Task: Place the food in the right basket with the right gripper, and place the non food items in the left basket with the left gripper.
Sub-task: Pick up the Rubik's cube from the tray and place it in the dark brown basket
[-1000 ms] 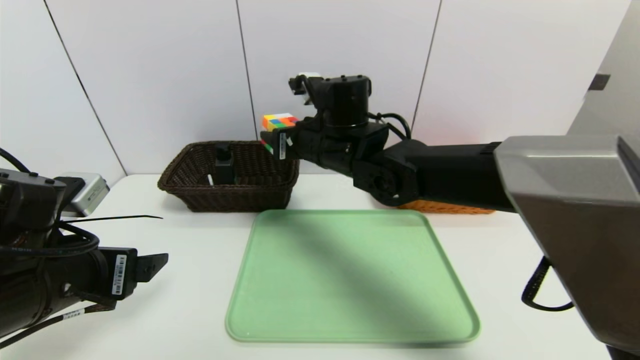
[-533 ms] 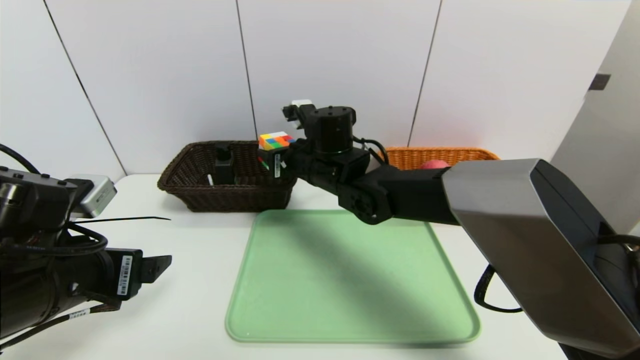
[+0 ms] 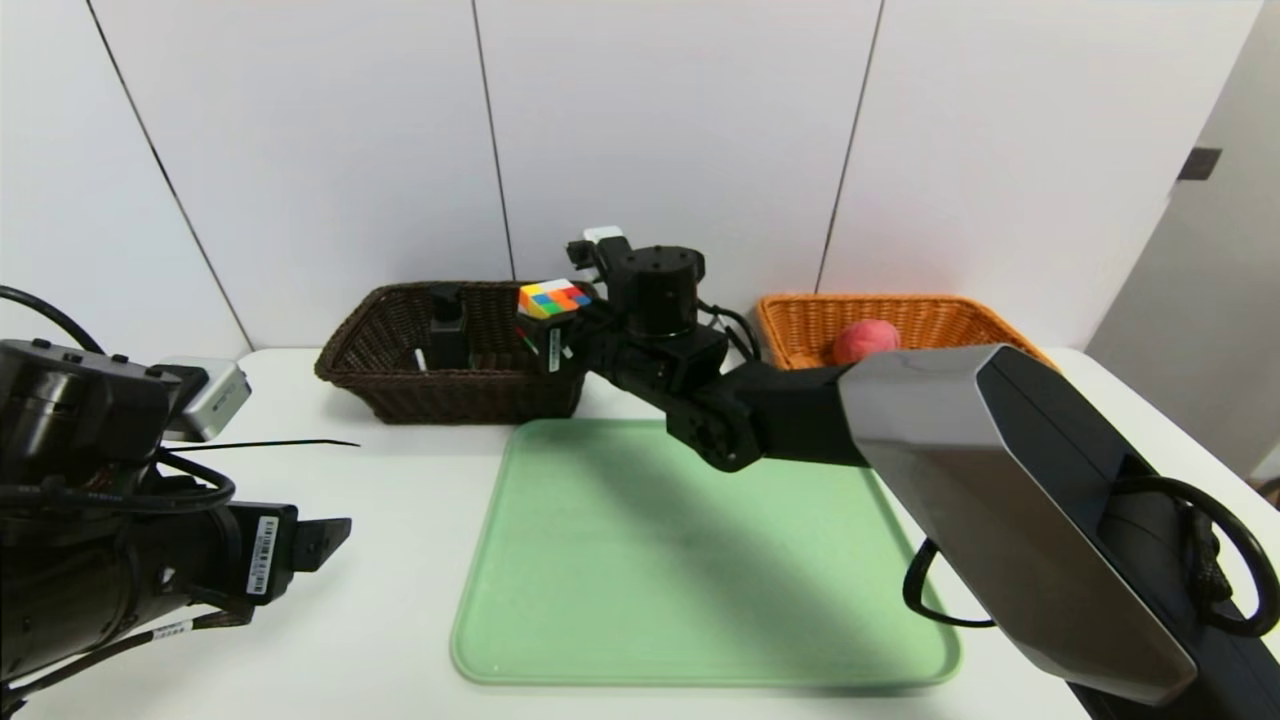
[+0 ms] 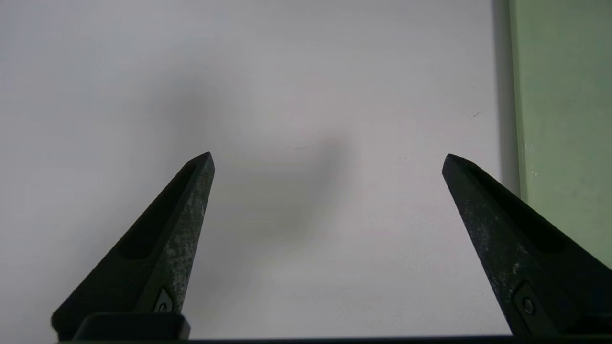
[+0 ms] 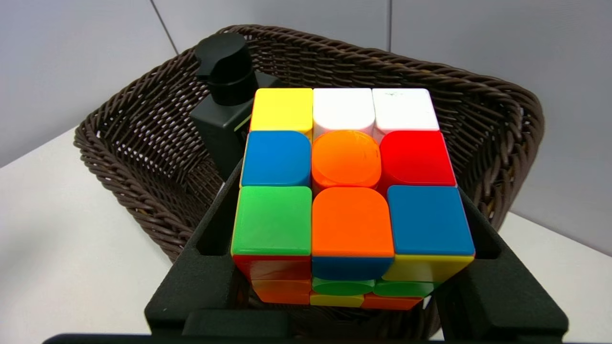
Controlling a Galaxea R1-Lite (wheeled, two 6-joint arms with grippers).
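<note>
right end effector [image 5: 351, 267] fingertips hidden behind gripped cube [image 5: 351, 191], bottle [image 5: 224, 110] half-hidden

A white table [image 3: 400, 480] filled the lower part of the head view, its smooth top lit evenly from above and crossed by soft, diffuse shadows. Behind it stood a wall of large pale grey-white panels [image 3: 680, 130], divided by thin dark seams that ran slightly slanted from top to bottom. The table's far edge met this wall directly. At the far right a separate grey panel [image 3: 1220, 290] stood at an angle, with a small dark rectangular fitting [image 3: 1198, 163] mounted high on it.
</note>
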